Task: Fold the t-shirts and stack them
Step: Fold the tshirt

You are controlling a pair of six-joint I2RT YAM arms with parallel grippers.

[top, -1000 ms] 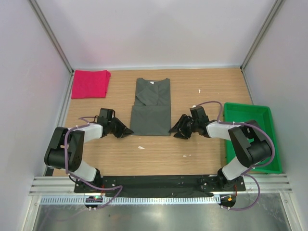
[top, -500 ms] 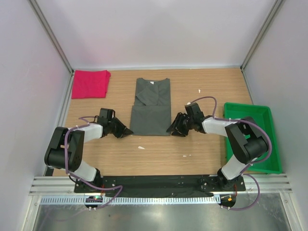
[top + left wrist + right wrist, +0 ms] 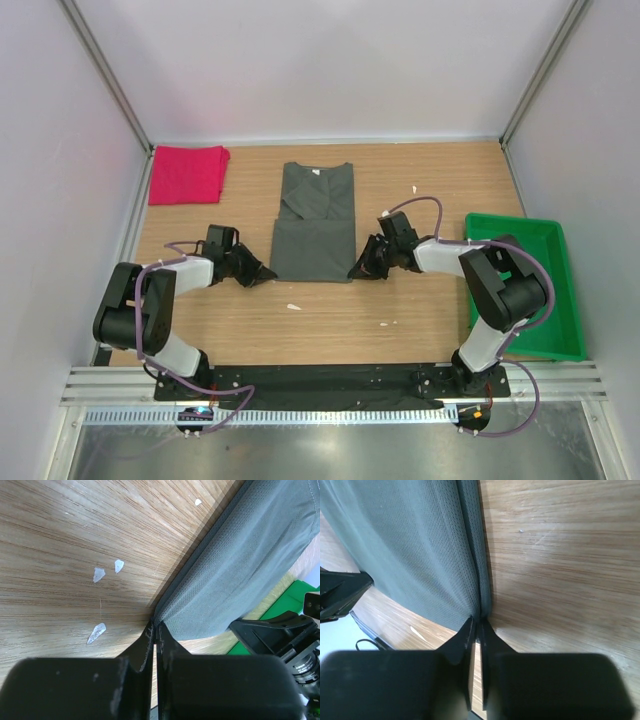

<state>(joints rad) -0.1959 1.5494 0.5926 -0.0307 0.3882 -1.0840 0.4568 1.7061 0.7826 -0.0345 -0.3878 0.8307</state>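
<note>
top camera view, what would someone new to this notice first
The dark grey shirt lies flat in the middle of the table, with the left gripper and right gripper each pinched shut on one of its near corners. After that, the eye goes to the bright red shirt folded at the far left corner and the green tray at the right edge.

Grey shirt [image 3: 314,235] centred (half-folded); red shirt [image 3: 187,174] folded.
</note>
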